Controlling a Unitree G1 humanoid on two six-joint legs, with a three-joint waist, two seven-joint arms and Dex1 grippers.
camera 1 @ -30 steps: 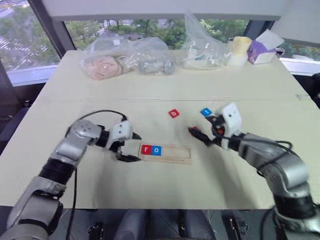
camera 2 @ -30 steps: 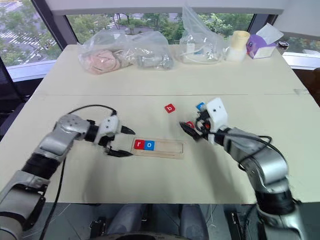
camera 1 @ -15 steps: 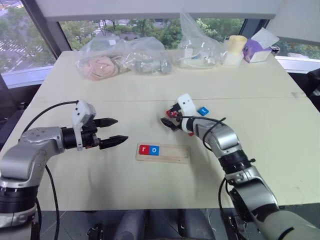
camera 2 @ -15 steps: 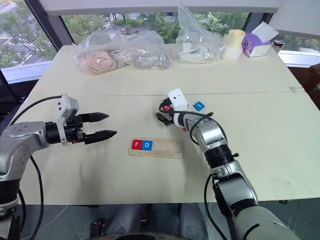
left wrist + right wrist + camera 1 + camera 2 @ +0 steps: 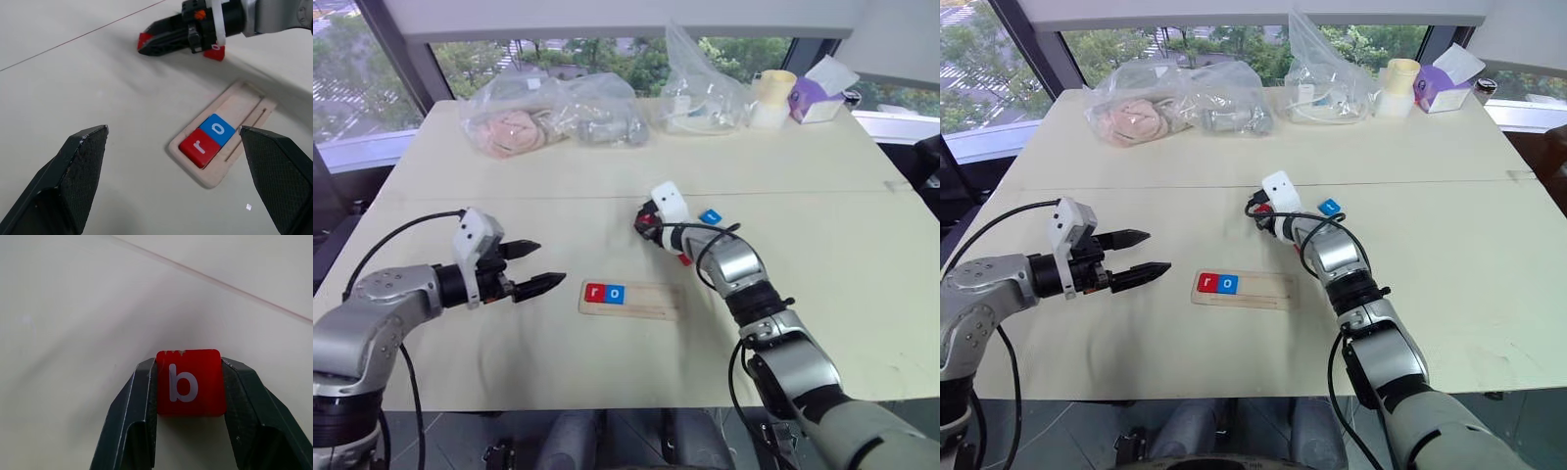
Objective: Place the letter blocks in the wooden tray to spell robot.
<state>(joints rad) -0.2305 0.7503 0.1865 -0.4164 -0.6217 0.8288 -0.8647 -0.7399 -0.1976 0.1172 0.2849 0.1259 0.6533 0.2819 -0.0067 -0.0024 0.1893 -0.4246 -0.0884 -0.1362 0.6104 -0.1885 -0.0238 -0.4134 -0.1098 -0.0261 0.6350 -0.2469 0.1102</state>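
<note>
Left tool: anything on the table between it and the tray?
No. In the left eye view only bare table lies between the open left tool and the tray, which holds r and o.

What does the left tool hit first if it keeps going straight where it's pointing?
Probably the right tool, shut on the red b block. The wooden tray lies nearer but lower, so the open left tool likely passes above it; depth unclear.

**Silver arms, black fingers**

Both arms are jointed silver-grey metal with black collars — loose black cables loop along each. White camera blocks cap the wrists. The left gripper (image 5: 532, 266) and right gripper (image 5: 190, 390) carry tapered, textured black fingers.
</note>
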